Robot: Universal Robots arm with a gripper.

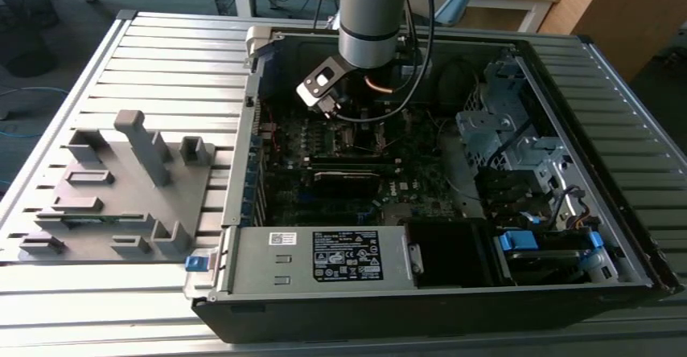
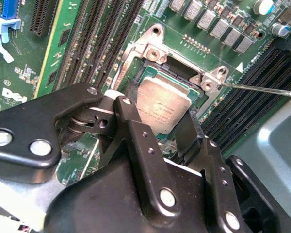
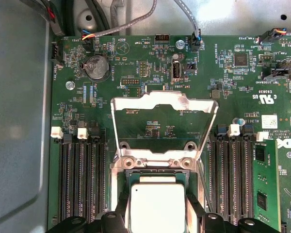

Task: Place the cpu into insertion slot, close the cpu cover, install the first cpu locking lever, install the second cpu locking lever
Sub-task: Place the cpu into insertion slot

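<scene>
My gripper (image 1: 341, 117) reaches down into the open computer case over the motherboard socket. In both wrist views its black fingers (image 2: 131, 99) flank the cpu (image 2: 162, 102), a flat square chip with a dull grey top, and press against two opposite edges. The cpu (image 3: 157, 206) sits level in or just above the insertion slot (image 3: 157, 175); I cannot tell whether it is fully seated. The cpu cover (image 3: 165, 98), a silvery frame with a large window, stands swung open beyond the socket. A thin metal locking lever (image 2: 262, 90) sticks out beside the socket, unlatched.
Rows of black memory slots (image 3: 82, 179) run on both sides of the socket. A grey power box with a white label (image 1: 343, 254) fills the case's near edge. A metal drive cage (image 1: 504, 132) stands on the exterior view's right. A grey fixture plate (image 1: 118, 188) lies outside the case.
</scene>
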